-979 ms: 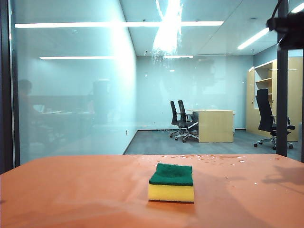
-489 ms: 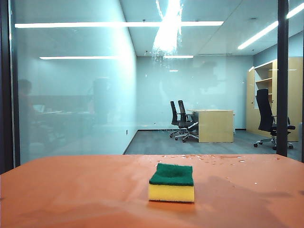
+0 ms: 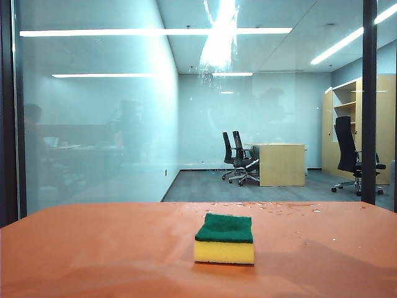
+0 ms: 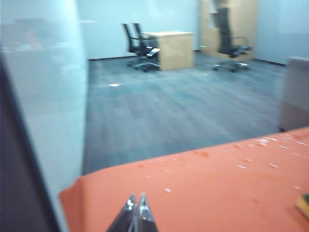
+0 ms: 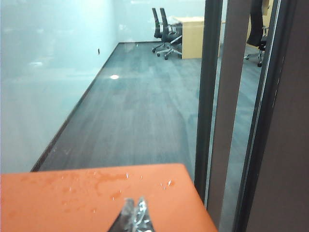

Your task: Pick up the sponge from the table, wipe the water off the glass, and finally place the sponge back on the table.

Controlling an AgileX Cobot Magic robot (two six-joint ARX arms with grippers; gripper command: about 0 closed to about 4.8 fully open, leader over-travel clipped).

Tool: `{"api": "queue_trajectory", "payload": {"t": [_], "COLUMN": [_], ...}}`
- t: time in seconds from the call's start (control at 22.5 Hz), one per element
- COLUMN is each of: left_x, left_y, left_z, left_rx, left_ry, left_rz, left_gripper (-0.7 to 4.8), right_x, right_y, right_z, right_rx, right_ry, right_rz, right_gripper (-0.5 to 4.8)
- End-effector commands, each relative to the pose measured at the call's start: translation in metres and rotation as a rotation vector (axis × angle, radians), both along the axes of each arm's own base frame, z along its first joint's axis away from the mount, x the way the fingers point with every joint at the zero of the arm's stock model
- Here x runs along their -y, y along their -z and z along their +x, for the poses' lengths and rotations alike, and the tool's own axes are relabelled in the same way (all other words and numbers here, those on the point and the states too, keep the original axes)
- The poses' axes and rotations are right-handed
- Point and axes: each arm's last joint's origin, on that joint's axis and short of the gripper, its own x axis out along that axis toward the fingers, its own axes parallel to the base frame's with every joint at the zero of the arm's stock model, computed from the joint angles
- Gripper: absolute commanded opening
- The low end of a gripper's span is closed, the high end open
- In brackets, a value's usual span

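Yellow-and-green sponge [image 3: 224,238] unmoved mid-table [image 3: 93,248], water [image 3: 218,37] streaked high on the glass [image 3: 93,124], droplets [image 3: 279,207] along the table's far edge, right arm gone from the exterior view's upper right corner, left gripper [image 4: 134,205] and right gripper [image 5: 133,207] pinched closed, empty, above the table.

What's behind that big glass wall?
Behind the glass: an office with a wooden desk, black chairs and grey floor. A dark frame bar hides part of it.

Sponge [image 4: 304,205] cut off at my blurred left wrist view's edge (both my arms unseen from exterior).
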Motion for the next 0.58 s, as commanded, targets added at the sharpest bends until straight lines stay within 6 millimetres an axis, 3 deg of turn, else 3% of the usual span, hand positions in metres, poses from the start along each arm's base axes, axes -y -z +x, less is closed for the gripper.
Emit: {"api": "queue_trajectory", "payload": {"t": [0.04,0.58], "left_x": [-0.002,-0.005], "left_y": [-0.003,-0.003], "left_z": [0.000,0.000], "left_rx": [0.030,0.024], "left_ry": [-0.088,-0.186], "left_rz": [0.018,0.008], "left_gripper": [-0.05,-0.05], "right_x": [0.000,0.001], "right_y": [0.006,0.032], "right_z": [-0.004,-0.015], "right_rx": [-0.007,-0.020], "right_ry": [0.002,0.001], "right_rz": [0.003,0.007], "right_gripper": [-0.07,-0.07]}}
